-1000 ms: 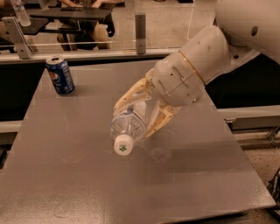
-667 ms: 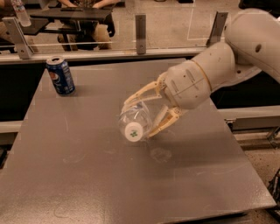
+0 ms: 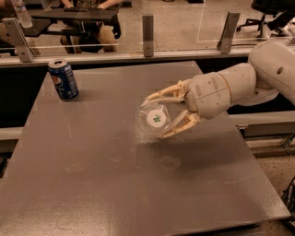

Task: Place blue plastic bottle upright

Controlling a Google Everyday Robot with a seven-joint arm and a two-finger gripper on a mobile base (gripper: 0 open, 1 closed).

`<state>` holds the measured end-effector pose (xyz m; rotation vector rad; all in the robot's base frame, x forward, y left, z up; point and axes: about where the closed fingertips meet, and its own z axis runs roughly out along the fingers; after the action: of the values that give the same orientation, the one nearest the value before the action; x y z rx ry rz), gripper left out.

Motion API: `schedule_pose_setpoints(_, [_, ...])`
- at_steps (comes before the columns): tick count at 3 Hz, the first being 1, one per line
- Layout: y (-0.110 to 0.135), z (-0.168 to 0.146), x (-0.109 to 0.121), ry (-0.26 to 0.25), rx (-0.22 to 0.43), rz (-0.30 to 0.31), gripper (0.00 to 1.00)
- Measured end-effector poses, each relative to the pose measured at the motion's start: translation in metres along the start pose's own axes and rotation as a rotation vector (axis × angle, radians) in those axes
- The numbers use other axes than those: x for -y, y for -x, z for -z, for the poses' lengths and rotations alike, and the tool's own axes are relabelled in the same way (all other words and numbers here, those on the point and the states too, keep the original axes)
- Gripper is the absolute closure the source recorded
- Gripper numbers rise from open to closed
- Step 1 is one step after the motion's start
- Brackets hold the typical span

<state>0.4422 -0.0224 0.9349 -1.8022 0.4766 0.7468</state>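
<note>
end effector [image 3: 153, 118] clamped on blue plastic bottle [image 3: 148, 126] | bottle sideways over mid surface [image 3: 92, 184], cap toward camera | risk: if you release it tilted, it likely topples and rolls

A dark blue Pepsi soda can [image 3: 63, 80] stands upright at the far left of the grey tabletop [image 3: 92, 184], well apart from the gripper [image 3: 154, 119] at mid-table. A small clear bottle [image 3: 21, 13] stands beyond, far left.

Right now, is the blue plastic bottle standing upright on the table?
No, the blue plastic bottle is held sideways in the gripper over the table, one end facing the camera.
</note>
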Motion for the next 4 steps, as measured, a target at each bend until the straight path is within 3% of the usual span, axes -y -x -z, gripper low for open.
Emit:
schedule_pose_setpoints(2, [-0.0088, 0.017, 0.005, -0.033, 0.121, -0.082, 1.0])
schedule_pose_setpoints(3, [-0.0088, 0.017, 0.0051, -0.033, 0.121, -0.082, 1.0])
schedule_pose_setpoints(4, [-0.0096, 0.0101, 0.0118, -0.057, 0.061, -0.109, 1.0])
